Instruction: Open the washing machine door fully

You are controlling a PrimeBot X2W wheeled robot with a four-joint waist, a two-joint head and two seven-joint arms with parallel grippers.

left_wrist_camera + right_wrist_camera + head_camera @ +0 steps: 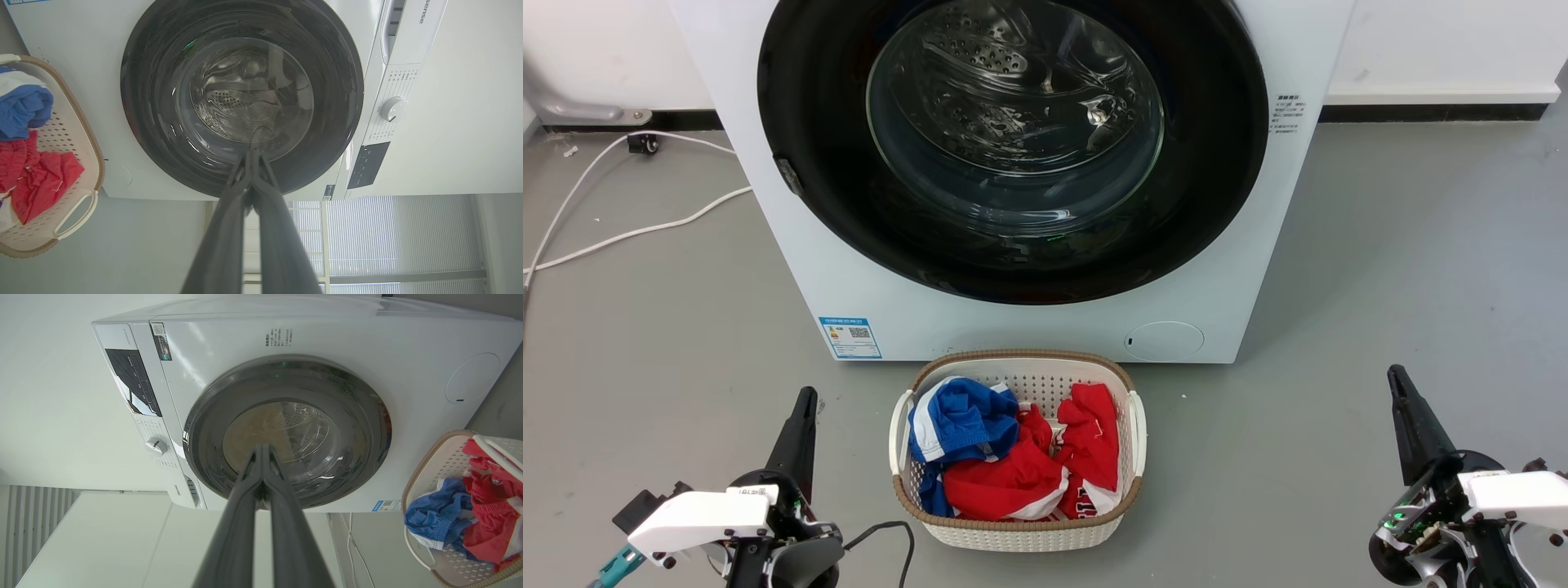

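Approach step. Large round black-rimmed glass washing machine door [1013, 147] is sitting shut on the white machine [1013, 327]. Left hand [805, 402] and right hand [1396, 380] are hanging low, fingers closed together, empty. Next: probably reaching for grey rim catch [788, 175].

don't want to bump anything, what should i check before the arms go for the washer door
1. The washing machine door is shut, flush with the front: ok.
2. The left gripper is shut, empty, away from the door: ok.
3. The right gripper is shut, empty, away from the door: ok.
4. Place to pull: the grey tab on the rim's left side, maybe the handle: cannot tell.
5. The laundry basket is on the floor below the door, swing clearance: cannot tell.
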